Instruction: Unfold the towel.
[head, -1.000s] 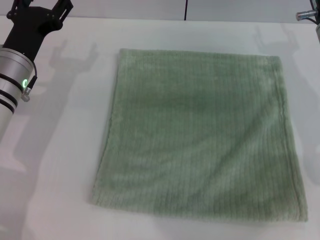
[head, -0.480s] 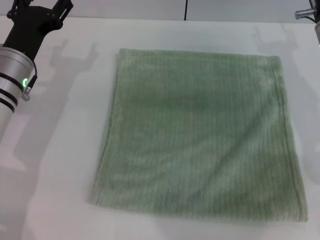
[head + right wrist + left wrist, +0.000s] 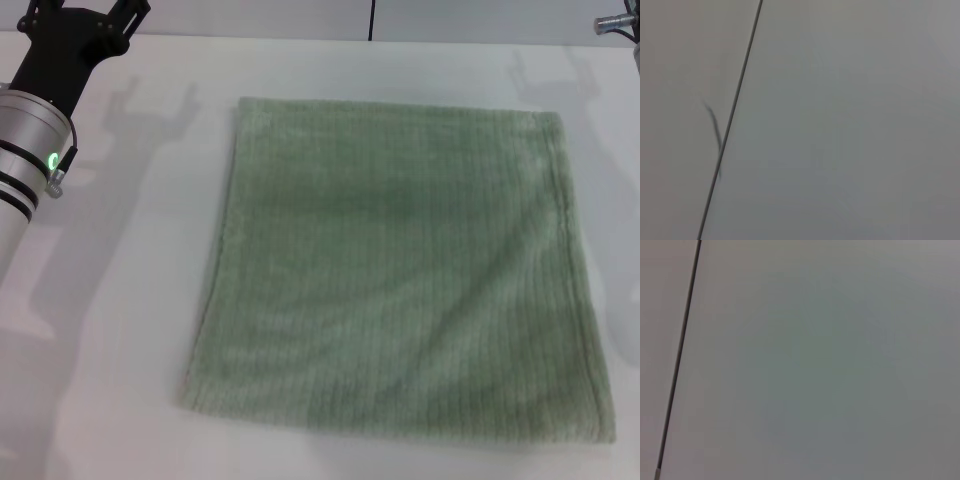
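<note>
The towel (image 3: 400,270) lies flat on the white table (image 3: 120,300) in the head view, a pale sage-green ribbed cloth, roughly square, with its edges showing all round. My left gripper (image 3: 82,14) hovers over the table's far left corner, well clear of the towel, and the picture's top edge cuts it off. Of my right arm (image 3: 614,25) only a small metal part shows at the far right corner. Neither wrist view shows the towel.
Bare white table surrounds the towel, with a wide strip on its left. A dark seam (image 3: 371,20) runs up the wall behind the table. Each wrist view shows only a plain pale surface crossed by a dark line (image 3: 677,365) (image 3: 732,120).
Both arms have stayed where they were. The towel has not moved.
</note>
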`<control>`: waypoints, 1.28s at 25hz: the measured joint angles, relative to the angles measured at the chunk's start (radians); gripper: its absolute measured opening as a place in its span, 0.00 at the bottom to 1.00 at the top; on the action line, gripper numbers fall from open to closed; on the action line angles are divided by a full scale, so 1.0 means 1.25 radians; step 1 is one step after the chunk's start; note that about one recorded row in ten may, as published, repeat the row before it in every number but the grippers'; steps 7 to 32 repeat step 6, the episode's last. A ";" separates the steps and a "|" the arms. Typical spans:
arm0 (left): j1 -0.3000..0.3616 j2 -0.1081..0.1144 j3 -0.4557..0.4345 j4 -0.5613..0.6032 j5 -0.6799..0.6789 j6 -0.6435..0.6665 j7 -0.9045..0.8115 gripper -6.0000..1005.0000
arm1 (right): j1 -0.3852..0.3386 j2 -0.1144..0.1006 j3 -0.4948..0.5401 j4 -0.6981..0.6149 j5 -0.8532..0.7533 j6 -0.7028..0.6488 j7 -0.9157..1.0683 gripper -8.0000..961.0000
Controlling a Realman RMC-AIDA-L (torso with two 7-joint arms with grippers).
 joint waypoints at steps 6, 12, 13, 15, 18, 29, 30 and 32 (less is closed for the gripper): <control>0.000 0.000 0.001 0.000 0.000 0.000 0.000 0.86 | 0.000 0.000 0.000 0.000 0.000 -0.004 0.000 0.75; 0.000 0.000 0.001 0.000 0.000 0.000 0.000 0.86 | 0.000 0.000 0.000 0.000 0.000 -0.004 0.000 0.75; 0.000 0.000 0.001 0.000 0.000 0.000 0.000 0.86 | 0.000 0.000 0.000 0.000 0.000 -0.004 0.000 0.75; 0.000 0.000 0.001 0.000 0.000 0.000 0.000 0.86 | 0.000 0.000 0.000 0.000 0.000 -0.004 0.000 0.75; 0.000 0.000 0.001 0.000 0.000 0.000 0.000 0.86 | 0.000 0.000 0.000 0.000 0.000 -0.004 0.000 0.75; 0.000 0.000 0.001 0.000 0.000 0.000 0.000 0.86 | 0.000 0.000 0.000 0.000 0.000 -0.004 0.000 0.75; 0.000 0.000 0.001 0.000 0.000 0.000 0.000 0.86 | 0.000 0.000 0.000 0.000 0.000 -0.004 0.000 0.75; 0.000 0.000 0.001 0.000 0.000 0.000 0.000 0.86 | 0.000 0.000 0.000 0.000 0.000 -0.004 0.000 0.75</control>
